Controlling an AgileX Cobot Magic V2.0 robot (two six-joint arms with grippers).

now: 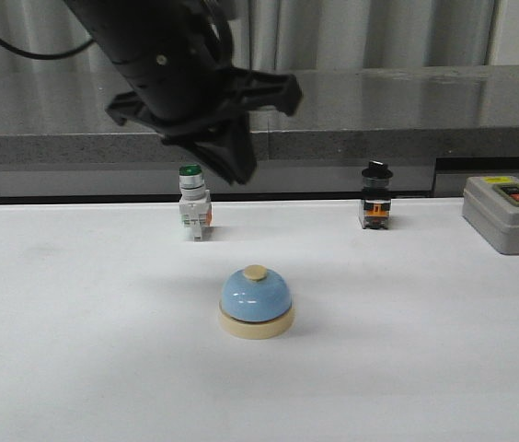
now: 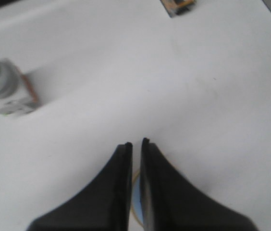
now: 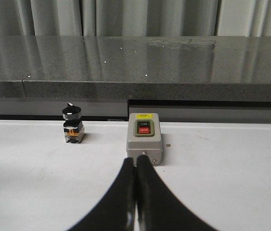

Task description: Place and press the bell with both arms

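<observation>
One bell (image 1: 256, 300) sat on the white desk (image 1: 75, 350), just below and ahead of the left pincer (image 1: 232, 166), which hovered closed and empty. The right pincer (image 3: 136, 166), also closed, pointed at one grey box (image 3: 144, 143); two switches (image 1: 194, 207) stood to its left

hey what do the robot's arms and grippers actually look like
The left arm is black, thick and cylindrical, with a black cable looping off it. Its gripper has a wide black bracket and two dark fingers tapering to a point. In the wrist views, both the left gripper and the right gripper show matte black fingers, broad at the base and narrowing to slim tips. No markings are visible.
</observation>
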